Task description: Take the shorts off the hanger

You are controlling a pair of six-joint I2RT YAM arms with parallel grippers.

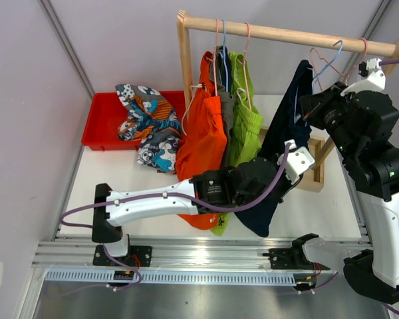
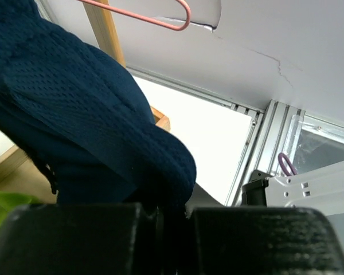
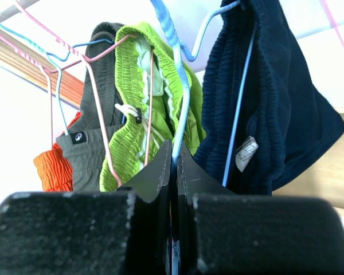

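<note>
The dark navy shorts point(image 1: 289, 113) hang on a blue hanger point(image 1: 332, 56) from the wooden rail point(image 1: 286, 32). My right gripper point(image 3: 173, 154) is shut on that blue hanger's wire point(image 3: 175, 69), at the right side of the navy shorts point(image 3: 281, 103). My left gripper point(image 2: 169, 215) is shut on the lower fold of the navy shorts point(image 2: 86, 126); in the top view the left gripper point(image 1: 294, 163) sits at their right edge. Orange point(image 1: 203, 133), grey point(image 1: 225, 100) and lime green point(image 1: 243, 126) shorts hang on hangers further left. The printed shorts point(image 1: 146, 123) lie in the red bin point(image 1: 100, 126).
The rack's wooden upright point(image 1: 185, 60) and its foot point(image 1: 312, 176) stand on the white table. An empty pink hanger point(image 2: 143, 17) hangs above the left wrist. A metal rail point(image 1: 186, 256) runs along the near edge.
</note>
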